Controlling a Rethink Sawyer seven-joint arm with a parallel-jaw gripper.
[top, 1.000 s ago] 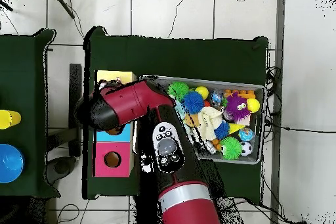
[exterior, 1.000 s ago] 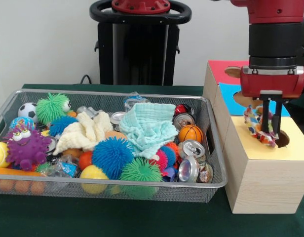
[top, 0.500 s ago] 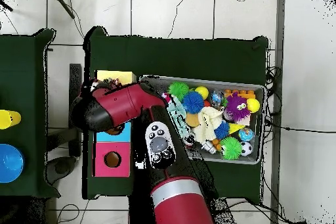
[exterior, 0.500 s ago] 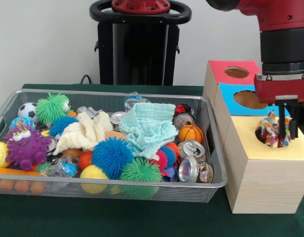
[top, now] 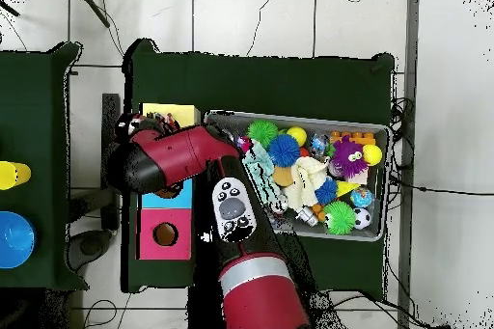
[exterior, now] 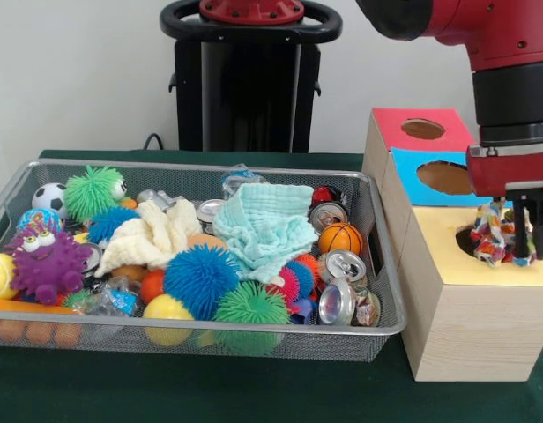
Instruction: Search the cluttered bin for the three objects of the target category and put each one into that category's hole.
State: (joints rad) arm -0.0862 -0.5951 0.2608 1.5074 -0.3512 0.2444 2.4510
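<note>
My gripper (exterior: 531,240) hangs over the right part of the yellow-topped box (exterior: 448,264). It is shut on a white fabric bundle with red, blue and yellow patches (exterior: 492,241). The bundle hangs at the fingers' left side, just above the box top and a little right of the round hole (exterior: 466,239). The wire mesh bin (exterior: 210,330) stands left of the box, full of clutter. No other such bundle shows in it. In the overhead view the red arm (top: 183,156) covers most of the yellow box (top: 169,113).
A blue-topped box (exterior: 421,167) and a red-topped box (exterior: 404,119) stand behind the yellow one. The bin holds spiky rubber balls (exterior: 201,280), a mint cloth (exterior: 263,225), a pale yellow cloth (exterior: 152,238), several cans (exterior: 342,300) and small balls.
The gripper has moved to the picture's right with the bundle, from the hole to above the box top beside it.
</note>
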